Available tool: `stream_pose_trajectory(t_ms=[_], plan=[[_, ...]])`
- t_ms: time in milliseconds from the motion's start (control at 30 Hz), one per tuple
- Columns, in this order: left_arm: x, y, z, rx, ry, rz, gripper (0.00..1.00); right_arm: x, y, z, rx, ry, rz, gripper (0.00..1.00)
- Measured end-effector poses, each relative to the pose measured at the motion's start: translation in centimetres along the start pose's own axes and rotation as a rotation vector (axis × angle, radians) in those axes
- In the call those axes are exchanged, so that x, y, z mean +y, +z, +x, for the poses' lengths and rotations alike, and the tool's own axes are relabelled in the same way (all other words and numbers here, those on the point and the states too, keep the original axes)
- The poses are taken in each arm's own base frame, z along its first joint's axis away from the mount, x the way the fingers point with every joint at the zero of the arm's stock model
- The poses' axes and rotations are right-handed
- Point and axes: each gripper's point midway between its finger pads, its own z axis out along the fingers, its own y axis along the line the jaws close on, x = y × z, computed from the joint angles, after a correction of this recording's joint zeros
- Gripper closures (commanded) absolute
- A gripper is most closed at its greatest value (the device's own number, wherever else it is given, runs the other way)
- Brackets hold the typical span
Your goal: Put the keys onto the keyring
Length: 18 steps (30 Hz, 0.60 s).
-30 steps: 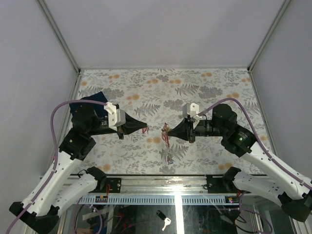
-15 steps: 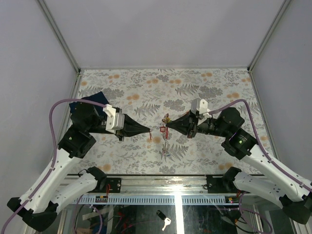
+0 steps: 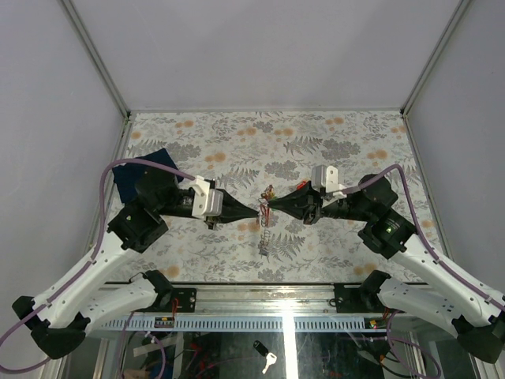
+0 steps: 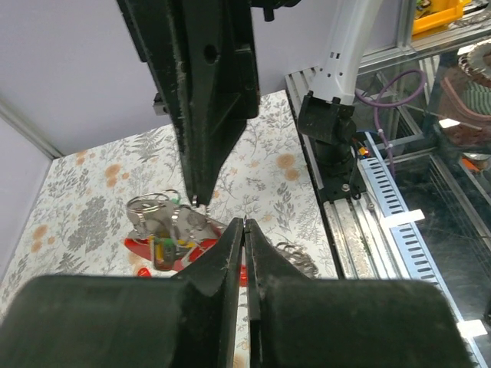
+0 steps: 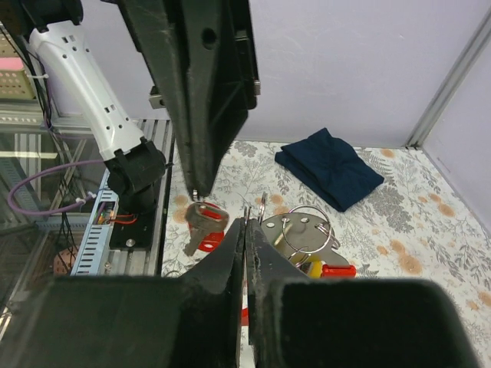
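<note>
My left gripper [image 3: 257, 212] and right gripper [image 3: 270, 208] meet tip to tip above the middle of the table. In the right wrist view the left fingers [image 5: 201, 138] come down from above, shut on a small metal key with a red tag [image 5: 201, 221]. My right gripper [image 5: 245, 218] is shut on a thin ring of the keyring [image 5: 307, 226]. The keyring is a flat grey fob with wire rings, and yellow and red tags hang under it. In the left wrist view the keyring [image 4: 157, 221] and its red strap [image 4: 142, 249] hang below the right fingers [image 4: 207, 115], just left of my left gripper [image 4: 245, 222].
A dark blue cloth [image 3: 130, 175] lies at the table's left edge, and also appears as a dark blue cloth [image 5: 330, 169] behind the keyring. A small metal tangle [image 3: 266, 241] hangs above the flowered table below the grippers. The metal rail [image 3: 276, 296] runs along the near edge.
The left gripper has closed in on the right one. The left one has moved right with its key, the right one has risen with the keyring, and their tips now nearly touch.
</note>
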Motion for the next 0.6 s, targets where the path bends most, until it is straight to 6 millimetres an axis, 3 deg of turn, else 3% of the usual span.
stream_pose_trajectory(t_ms=[600], plan=[[1.1, 0.5, 0.4, 0.032, 0.042, -0.027, 1.00, 3.0, -0.4, 0.6, -0.010, -0.059, -0.170, 1.00]])
